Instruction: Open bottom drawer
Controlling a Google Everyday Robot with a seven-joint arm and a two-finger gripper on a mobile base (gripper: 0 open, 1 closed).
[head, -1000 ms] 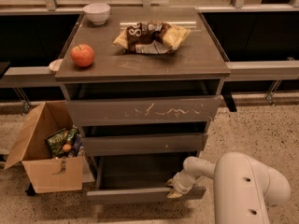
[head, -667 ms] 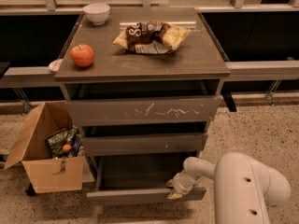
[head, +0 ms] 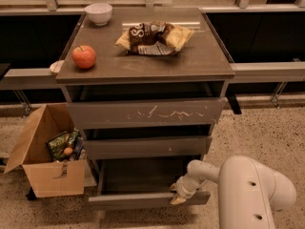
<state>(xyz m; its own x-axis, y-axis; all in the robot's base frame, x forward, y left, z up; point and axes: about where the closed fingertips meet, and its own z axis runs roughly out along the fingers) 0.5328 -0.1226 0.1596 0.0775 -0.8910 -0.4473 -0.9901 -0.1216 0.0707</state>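
Note:
The bottom drawer point(head: 138, 200) of the grey-brown cabinet stands pulled out, its plain flat front low in the view and its shallow dark tray point(head: 143, 174) showing behind it. My gripper point(head: 178, 193) sits at the right part of that drawer front, its fingertips at the top edge of the front. The white arm point(head: 248, 190) reaches in from the lower right. Above are the mid-sized front with a white speck point(head: 147, 147) and the largest front with white scratch marks point(head: 147, 112), both a little open.
On the cabinet top point(head: 105, 66) lie a red apple point(head: 84, 57), a white bowl point(head: 98, 13) and a chip bag point(head: 155, 35). An open cardboard box point(head: 45, 156) with snacks stands on the floor at the left. A rail runs behind.

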